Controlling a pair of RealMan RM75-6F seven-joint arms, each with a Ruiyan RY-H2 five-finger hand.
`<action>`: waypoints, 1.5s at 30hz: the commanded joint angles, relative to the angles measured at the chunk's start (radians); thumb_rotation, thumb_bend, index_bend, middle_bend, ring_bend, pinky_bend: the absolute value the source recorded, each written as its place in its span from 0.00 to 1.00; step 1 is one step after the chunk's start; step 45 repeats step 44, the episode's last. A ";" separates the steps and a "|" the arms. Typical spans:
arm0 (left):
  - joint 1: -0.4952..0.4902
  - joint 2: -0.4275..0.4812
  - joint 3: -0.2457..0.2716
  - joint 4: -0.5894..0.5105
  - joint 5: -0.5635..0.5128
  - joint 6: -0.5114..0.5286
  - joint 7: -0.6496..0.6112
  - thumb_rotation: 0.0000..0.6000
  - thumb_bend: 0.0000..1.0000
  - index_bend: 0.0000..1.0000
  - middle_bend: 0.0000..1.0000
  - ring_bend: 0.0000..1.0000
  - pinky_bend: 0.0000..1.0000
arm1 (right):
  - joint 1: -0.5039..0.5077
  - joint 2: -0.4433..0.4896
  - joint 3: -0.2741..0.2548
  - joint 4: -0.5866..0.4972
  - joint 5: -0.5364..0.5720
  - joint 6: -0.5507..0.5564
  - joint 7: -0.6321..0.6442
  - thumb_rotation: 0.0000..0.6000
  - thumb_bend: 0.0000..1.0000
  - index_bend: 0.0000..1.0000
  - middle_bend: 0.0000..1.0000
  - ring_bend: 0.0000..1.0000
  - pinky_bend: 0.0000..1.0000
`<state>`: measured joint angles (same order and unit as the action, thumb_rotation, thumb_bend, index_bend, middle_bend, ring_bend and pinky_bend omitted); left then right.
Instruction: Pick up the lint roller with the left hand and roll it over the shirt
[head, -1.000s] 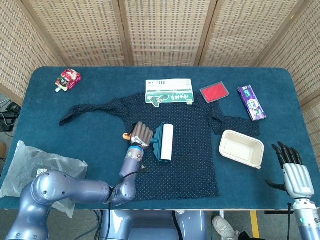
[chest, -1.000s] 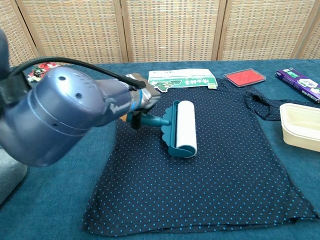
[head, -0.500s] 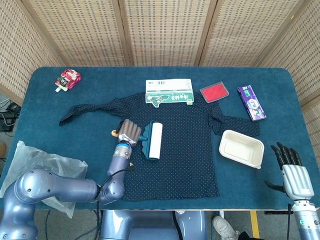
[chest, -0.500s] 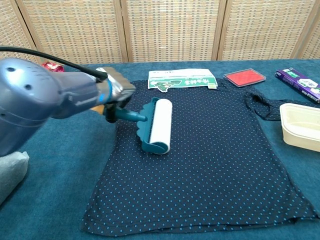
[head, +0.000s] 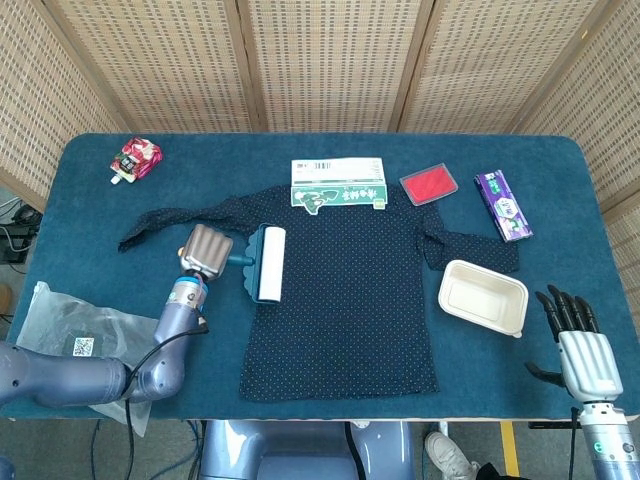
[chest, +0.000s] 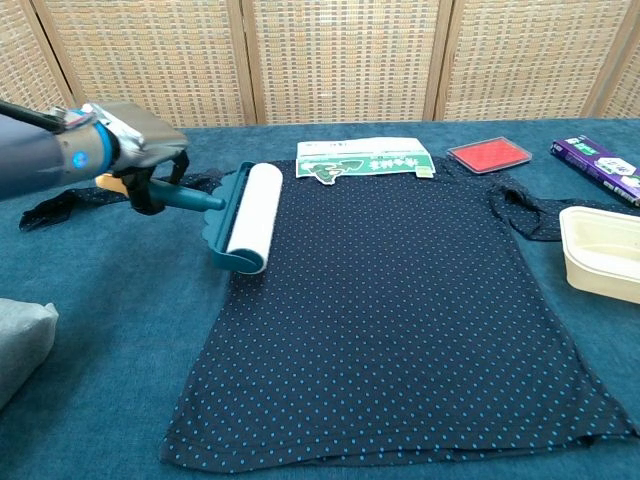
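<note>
Blue cloth covers our surface. Nearest, our right hand idles, fingers apart, visible only from the head. Our left hand clamps the roller at the shirt's left edge. We judge rolling underway; next, sweep back across. Beyond lies a box.

Beyond the left hand, on the green-and-white box: carried a barcode and printed characters, too small to read. Far across, on the purple pack: bore print, likewise unreadable. Elsewhere, found no legible text.
</note>
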<state>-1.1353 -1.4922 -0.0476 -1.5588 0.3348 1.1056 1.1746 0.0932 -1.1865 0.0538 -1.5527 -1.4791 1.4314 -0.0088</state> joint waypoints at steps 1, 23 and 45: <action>0.029 0.037 0.025 -0.014 0.027 -0.017 -0.031 1.00 0.61 0.54 0.56 0.49 0.43 | -0.002 0.000 -0.001 -0.006 -0.005 0.007 -0.007 1.00 0.15 0.00 0.00 0.00 0.00; 0.304 0.109 0.046 -0.090 0.439 0.170 -0.508 1.00 0.30 0.00 0.00 0.00 0.00 | -0.010 0.003 0.008 -0.002 -0.020 0.044 -0.010 1.00 0.15 0.00 0.00 0.00 0.00; 0.799 0.166 0.294 -0.166 0.988 0.649 -0.767 1.00 0.29 0.00 0.00 0.00 0.00 | -0.018 -0.013 0.006 -0.012 -0.072 0.099 -0.064 1.00 0.15 0.00 0.00 0.00 0.00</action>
